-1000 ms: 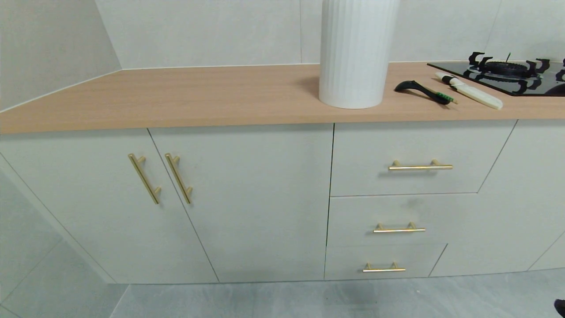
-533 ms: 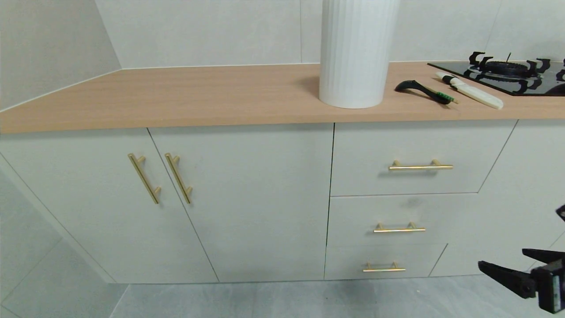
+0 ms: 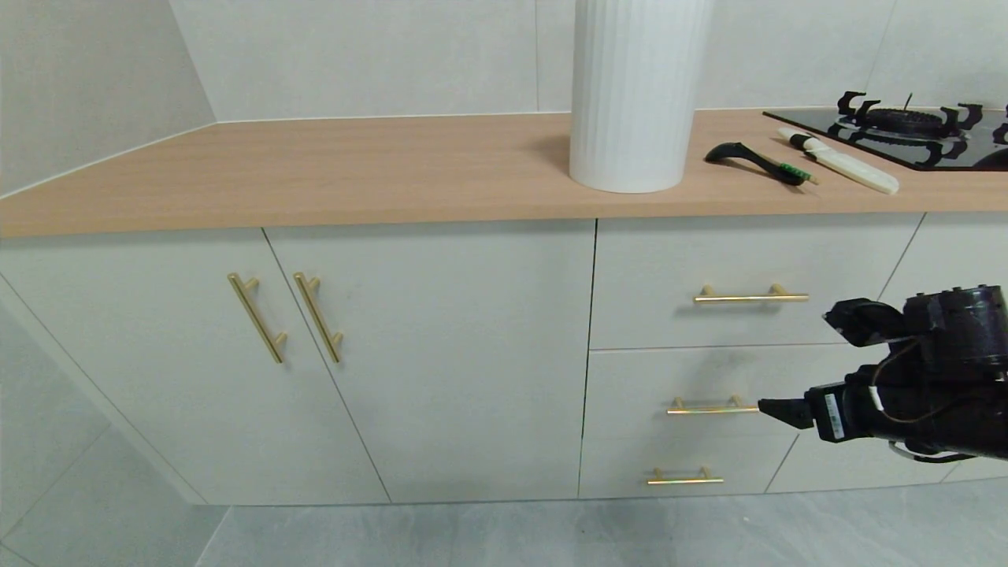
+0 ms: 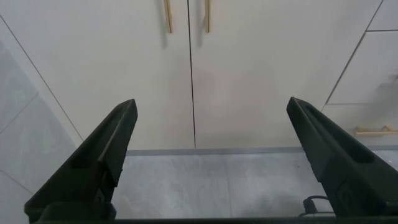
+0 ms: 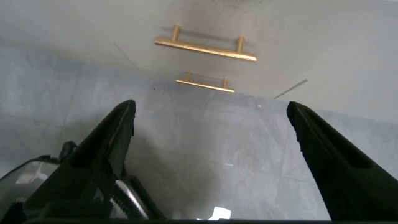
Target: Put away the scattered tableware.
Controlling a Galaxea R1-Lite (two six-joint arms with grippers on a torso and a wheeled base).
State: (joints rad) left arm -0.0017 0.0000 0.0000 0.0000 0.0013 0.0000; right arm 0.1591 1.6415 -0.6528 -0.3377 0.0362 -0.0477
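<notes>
Pale kitchen cabinets [image 3: 441, 354] are faced by the right gripper [image 3: 795, 364], spread open just beside the middle drawer handle [image 3: 713, 409]. Above it, a black utensil [image 3: 756, 161] and a white knife [image 3: 843, 164] are laid on the wooden countertop [image 3: 354, 169]. The left gripper [image 4: 211, 106] is also held wide open.

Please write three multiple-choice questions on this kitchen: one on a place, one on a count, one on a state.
1. Where is the black utensil? A on the counter, between vase and knife; B in a sink; C on a plate.
2. How many drawer handles? A one; B three; C six.
3. How is the right pincer? A open; B shut on a fork; C shut on a spoon.
Answers: A, it lies on the wood; B, three stacked bars; A, its fingers stand apart.
</notes>
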